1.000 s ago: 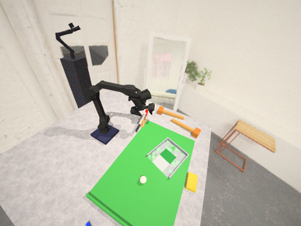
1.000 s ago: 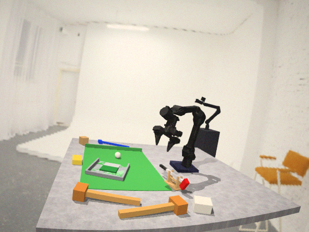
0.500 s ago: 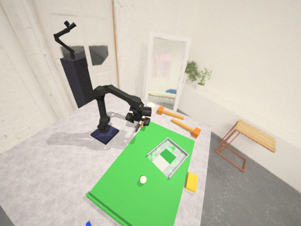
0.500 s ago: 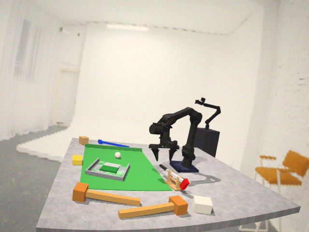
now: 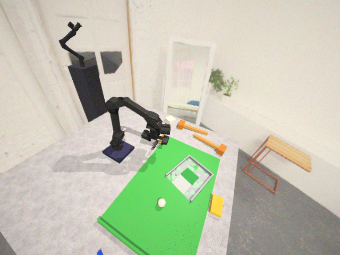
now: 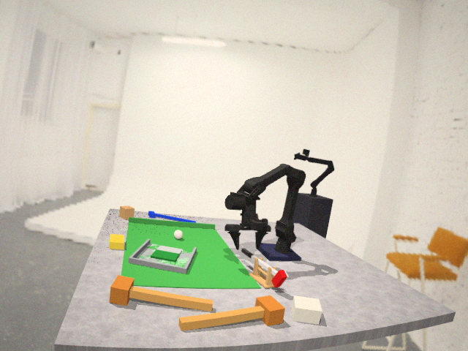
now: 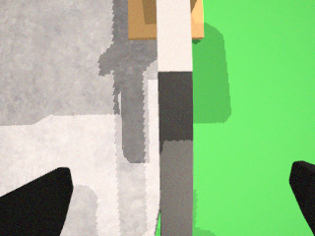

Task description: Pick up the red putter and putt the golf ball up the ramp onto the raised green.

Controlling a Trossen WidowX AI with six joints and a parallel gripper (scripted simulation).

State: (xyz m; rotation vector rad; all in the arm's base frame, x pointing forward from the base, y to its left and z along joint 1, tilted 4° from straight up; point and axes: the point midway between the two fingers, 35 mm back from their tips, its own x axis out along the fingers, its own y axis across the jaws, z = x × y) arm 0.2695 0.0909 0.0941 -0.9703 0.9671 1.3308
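Hanging over the edge of the green mat (image 6: 211,264), the gripper (image 6: 247,241) points its fingers straight down with the jaws spread almost as wide as they go and nothing between them. Directly below it lies the grip end of the red putter (image 6: 264,267), whose shaft rests tilted across a small wooden rack (image 6: 260,273) at the mat's near right corner in the exterior view; the dark grip reaches toward the arm's blue base plate (image 6: 277,254) and the red head (image 6: 279,278) hangs off the rack's other end, just clear of the mat. In the wrist view the putter shaft (image 7: 175,125) runs up the middle of the frame along the line where mat meets grey table (image 7: 59,92), with the two black fingertips well apart on either side of it, neither one touching it. The white golf ball (image 5: 161,202) sits on the mat, away from the putter, off to one side of the walled ramp and raised green (image 5: 189,175) as seen from the arm. Off the mat beyond the rack lie two orange wooden mallets (image 6: 159,296) and a white cube (image 6: 306,309). A yellow block (image 5: 216,205) lies just beside the mat's edge near the green.
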